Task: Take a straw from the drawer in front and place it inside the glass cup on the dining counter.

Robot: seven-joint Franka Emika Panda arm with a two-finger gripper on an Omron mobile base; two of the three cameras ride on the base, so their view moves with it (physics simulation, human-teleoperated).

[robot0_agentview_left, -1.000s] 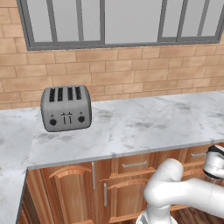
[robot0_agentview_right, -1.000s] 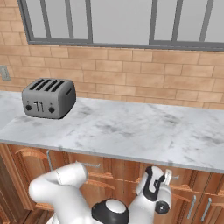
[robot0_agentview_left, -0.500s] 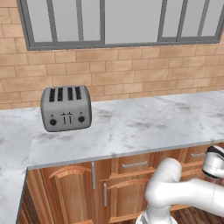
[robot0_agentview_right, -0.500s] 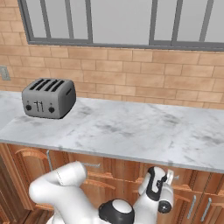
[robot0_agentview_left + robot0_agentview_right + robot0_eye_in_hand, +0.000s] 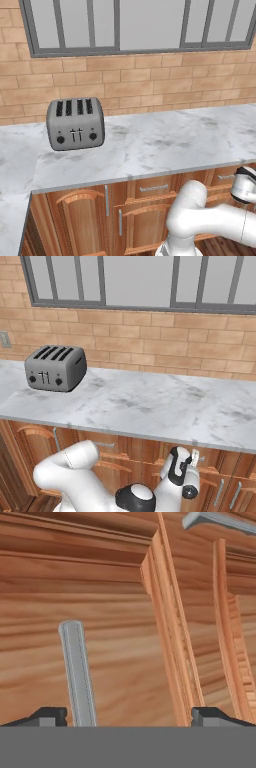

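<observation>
My gripper (image 5: 129,717) is open and sits close against the brown wooden drawer (image 5: 120,662), which is shut. The drawer's silver bar handle (image 5: 77,672) runs up between my fingertips (image 5: 47,714), nearer the left one. It looks upright because the hand is rolled. In the right base view the hand (image 5: 183,473) is low under the worktop edge, against the cabinet fronts. In the left base view the hand (image 5: 245,183) is at the far right by a drawer front (image 5: 226,178). The straw is hidden. The glass cup and dining counter are out of view.
A grey toaster (image 5: 75,123) stands at the left of the long marble worktop (image 5: 165,140) below a brick wall and window. Beneath it are another drawer (image 5: 152,188) and cabinet doors with vertical handles (image 5: 106,200). A second silver handle (image 5: 215,519) shows in the hand view.
The hand has crept slightly closer to the cabinet front. The jaws stayed open and the drawer has not moved.
</observation>
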